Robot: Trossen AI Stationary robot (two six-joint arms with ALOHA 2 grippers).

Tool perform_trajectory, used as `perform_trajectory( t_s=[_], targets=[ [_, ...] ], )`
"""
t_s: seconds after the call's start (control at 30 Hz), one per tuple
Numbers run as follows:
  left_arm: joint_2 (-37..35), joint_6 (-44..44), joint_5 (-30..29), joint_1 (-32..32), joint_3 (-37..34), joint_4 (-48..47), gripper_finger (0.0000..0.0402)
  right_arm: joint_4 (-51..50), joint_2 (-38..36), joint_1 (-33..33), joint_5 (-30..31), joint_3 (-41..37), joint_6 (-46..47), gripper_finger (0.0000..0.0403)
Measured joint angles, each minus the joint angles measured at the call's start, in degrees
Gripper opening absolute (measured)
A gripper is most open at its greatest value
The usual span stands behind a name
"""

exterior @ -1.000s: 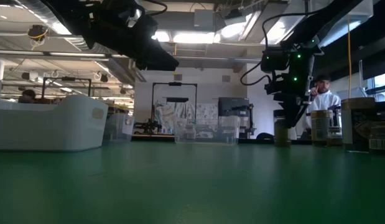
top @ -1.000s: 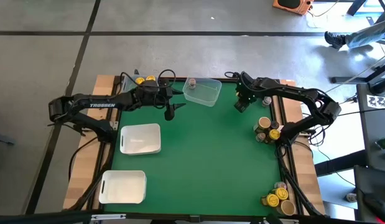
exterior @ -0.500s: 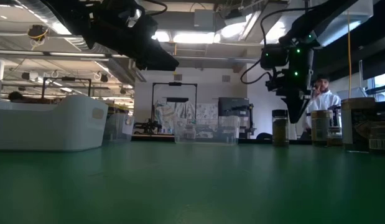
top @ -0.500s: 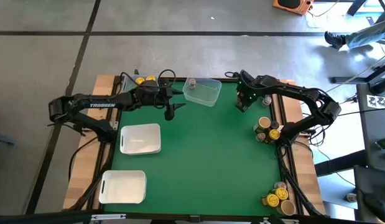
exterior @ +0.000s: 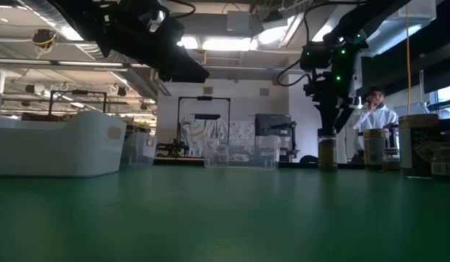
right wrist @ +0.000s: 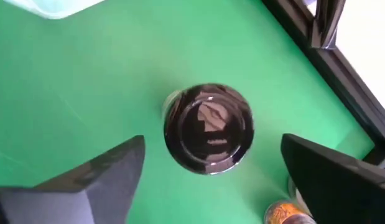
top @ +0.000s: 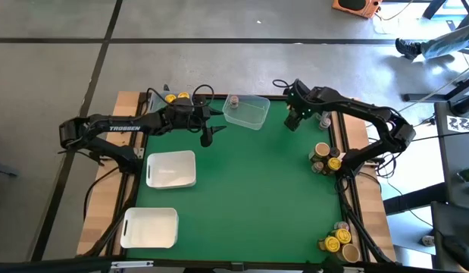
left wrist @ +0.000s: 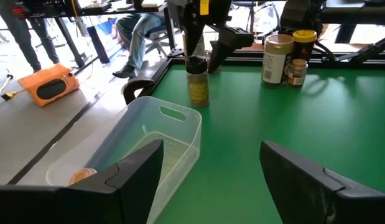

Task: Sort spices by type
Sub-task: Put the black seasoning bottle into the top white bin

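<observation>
Dark-lidded jar [right wrist: 208,127] stands upright on the green desk [top: 249,182] near the far right corner, free of contact. Right gripper [top: 293,120] hangs directly above it, fingers spread wide. Left gripper [top: 206,139] hovers beside the clear tub [top: 247,112], fingers apart, empty.

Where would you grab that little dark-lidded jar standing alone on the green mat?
Probably from straight above, fingers on opposite sides just below the lid. The dark-lidded jar stands upright and round, with free space around it; the open right gripper already hangs over it.
</observation>
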Motion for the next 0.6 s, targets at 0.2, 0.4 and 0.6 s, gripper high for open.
perform_trajectory(
  t_s=[0.2,0.4,0.6],
  targets=[
    [0.0,0.0,0.0,0.0,0.0,0.0,0.0266,6.7,0.4,0.0,-0.7,-3.2,-0.1,0.0380],
    [0.0,0.0,0.0,0.0,0.0,0.0,0.0266,7.9,3.0,0.0,-1.1,-3.9,0.0,0.0316],
    [0.0,0.0,0.0,0.0,0.0,0.0,0.0266,7.7,4.3,1.2,-2.0,-3.9,-0.8,0.0198]
  ],
)
